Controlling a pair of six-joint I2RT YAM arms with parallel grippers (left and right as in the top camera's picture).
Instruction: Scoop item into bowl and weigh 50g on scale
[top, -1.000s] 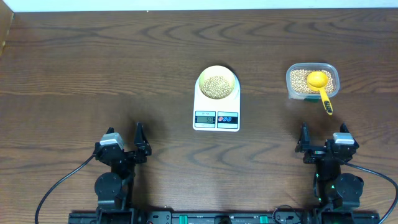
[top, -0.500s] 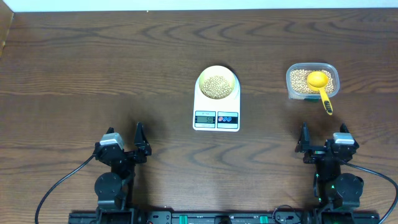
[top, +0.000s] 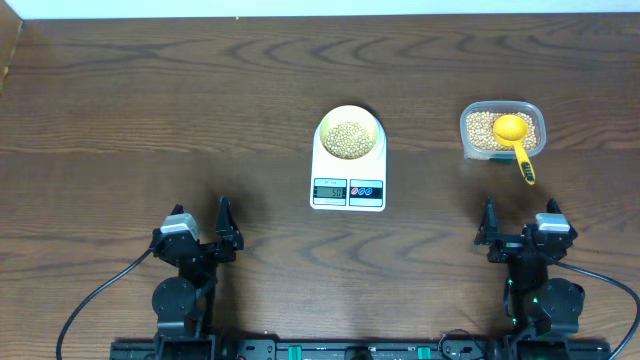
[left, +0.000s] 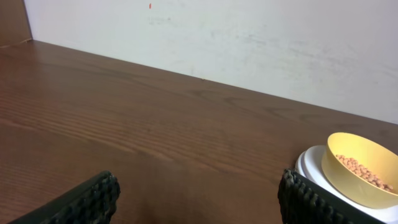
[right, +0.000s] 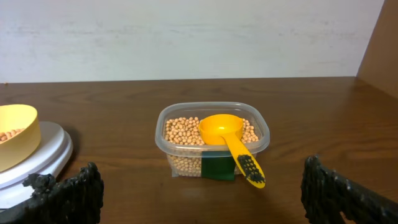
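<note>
Dark wood-grain desk (top: 150, 120) stretches wide and open left of the scale (top: 347, 200), and its far edge meets a white wall (left: 249, 37). Both arms sit folded low at the near edge, well apart from everything. The left gripper (top: 200, 228) and right gripper (top: 520, 228) stand with jaws wide, holding nothing. The scale sits mid-desk, its long axis running far to near and its display toward the robot. The bowl (top: 322, 135) rests on its far half, with beans (top: 349, 138) inside. To the right, a clear tub (top: 466, 140) of beans carries a yellow scoop (top: 512, 128), its handle pointing over the near rim toward the right arm.
</note>
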